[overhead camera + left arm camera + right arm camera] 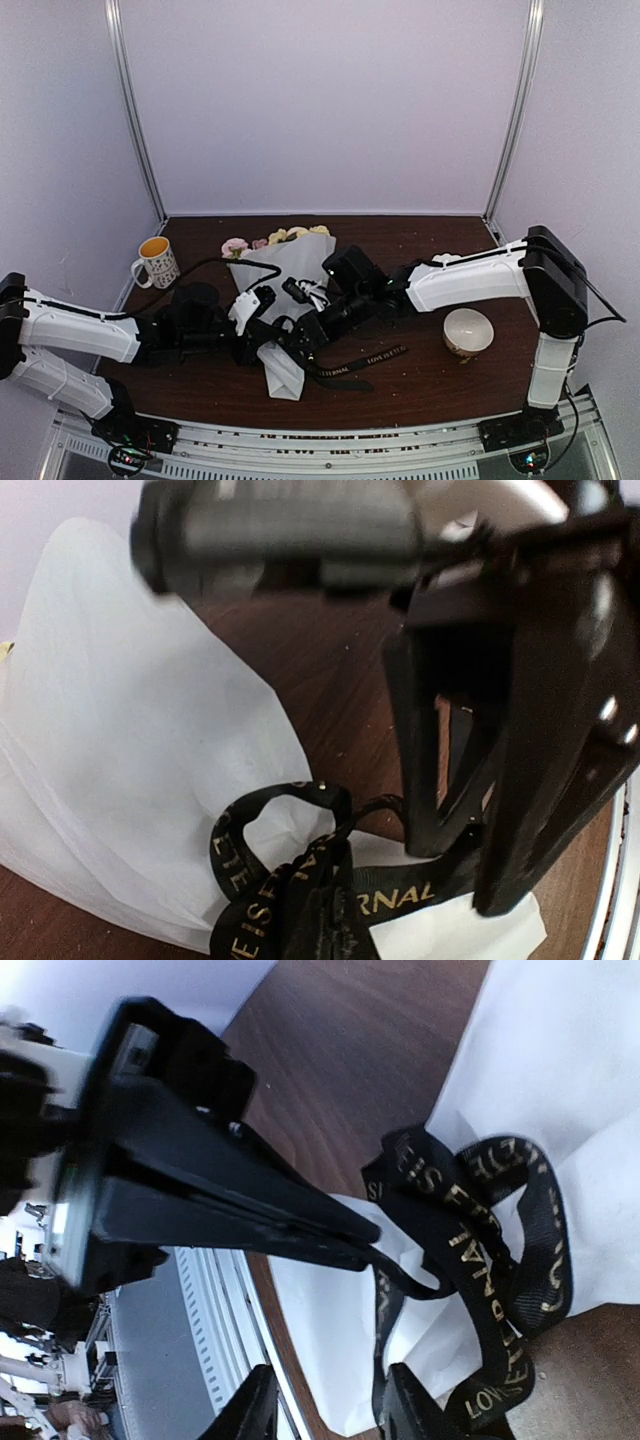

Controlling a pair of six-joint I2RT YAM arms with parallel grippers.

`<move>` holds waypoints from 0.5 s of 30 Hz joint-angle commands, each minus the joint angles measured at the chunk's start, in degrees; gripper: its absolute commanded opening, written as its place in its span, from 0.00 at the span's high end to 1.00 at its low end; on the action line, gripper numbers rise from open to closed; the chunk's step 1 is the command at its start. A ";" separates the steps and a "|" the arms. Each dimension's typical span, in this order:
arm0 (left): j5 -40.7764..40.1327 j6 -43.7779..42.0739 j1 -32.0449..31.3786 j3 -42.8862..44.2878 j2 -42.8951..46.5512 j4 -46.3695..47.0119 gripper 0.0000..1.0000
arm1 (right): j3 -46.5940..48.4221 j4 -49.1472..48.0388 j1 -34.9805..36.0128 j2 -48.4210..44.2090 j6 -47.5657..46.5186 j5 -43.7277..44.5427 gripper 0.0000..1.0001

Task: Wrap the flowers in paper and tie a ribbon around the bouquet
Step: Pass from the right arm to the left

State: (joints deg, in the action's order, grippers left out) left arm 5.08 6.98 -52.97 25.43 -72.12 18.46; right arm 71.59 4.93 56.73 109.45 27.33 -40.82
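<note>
Tying stage, by the look of it: wrapping done, knot only half formed. At the middle of the dark brown wooden tabletop [420, 385], lying on its side, a pale grey-white paper cone of a bouquet [292, 268], with small yellow and pale pink blooms [278, 237] at the wide far end and the narrow folded end toward the arms. Around the narrow part, looped and crossed over itself, a long floppy black ribbon with gold lettering [490, 1260], one tail trailing off to the right across the wood. In the right wrist view, left hand [372, 1238] with fingers pressed together, clamped on a strand of that ribbon just above the paper. Right hand [332, 1390] with fingers apart, nothing gripped, a ribbon strand hanging close beside one finger. Both hands crowded together over the loops. Off to the far left, a white patterned mug with orange-yellow contents [157, 262]; to the right, a pale round bowl [468, 331]; both well apart from the work. Next, probably: close the right hand on the free strand, then draw the two hands away from each other to cinch the loose loops snug against the cone. Gently, with thin paper likely to crumple or slide under a hard tug.
</note>
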 commanded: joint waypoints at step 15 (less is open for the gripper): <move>-2.02 -0.82 -0.03 3.97 -3.01 -3.26 1.00 | 11.03 10.97 -2.79 3.55 -10.06 11.14 0.59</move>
State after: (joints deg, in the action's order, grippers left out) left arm 3.33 6.90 -52.97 27.53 -73.80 14.44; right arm 79.75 12.73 53.28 111.04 19.79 -33.50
